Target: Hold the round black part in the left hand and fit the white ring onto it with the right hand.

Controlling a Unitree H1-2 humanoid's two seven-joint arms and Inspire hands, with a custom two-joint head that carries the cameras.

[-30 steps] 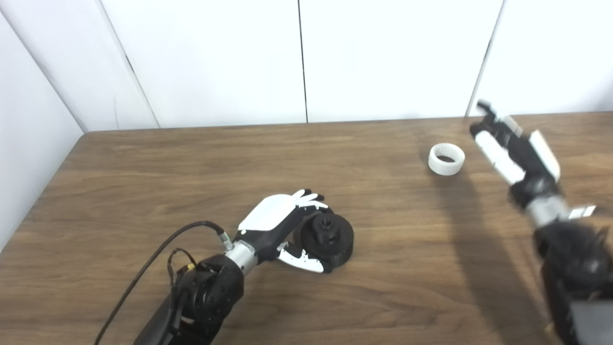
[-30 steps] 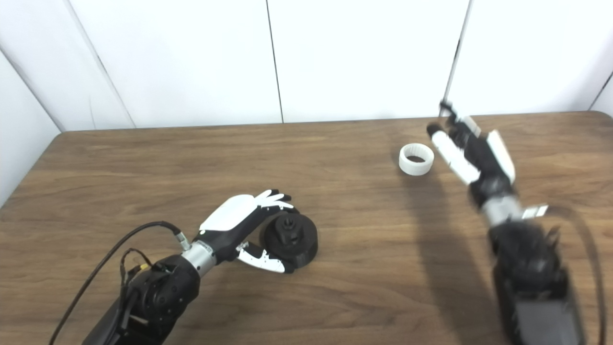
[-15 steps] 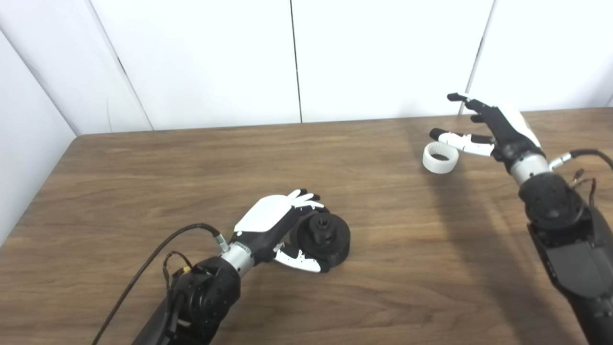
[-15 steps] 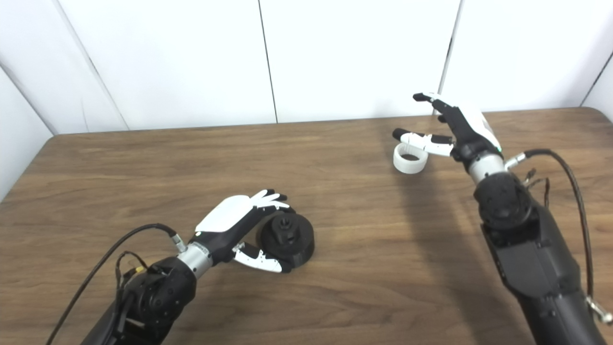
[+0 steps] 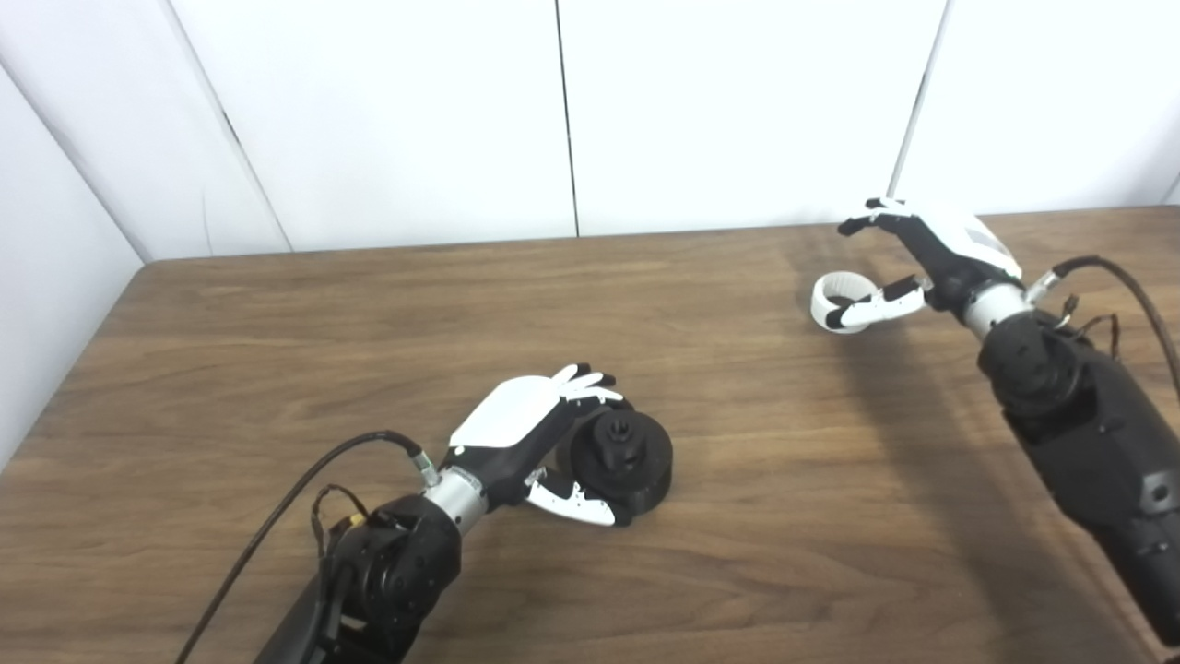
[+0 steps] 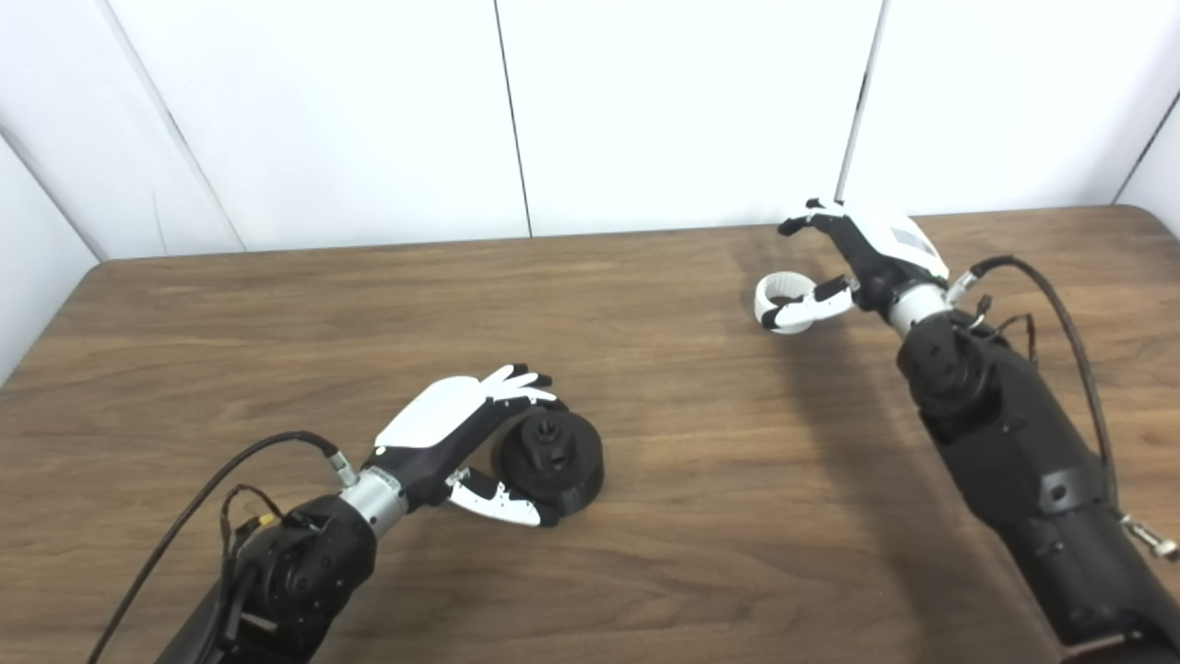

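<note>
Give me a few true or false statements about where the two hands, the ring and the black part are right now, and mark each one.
1. The white ring is already fitted on the round black part. False: it lies on the table, far from the part.
2. The left hand is wrapped around the round black part. True.
3. The right hand is by the white ring with its fingers spread, thumb near the ring's front. True.
4. The round black part is lifted off the table. False: it rests on the wood.
</note>
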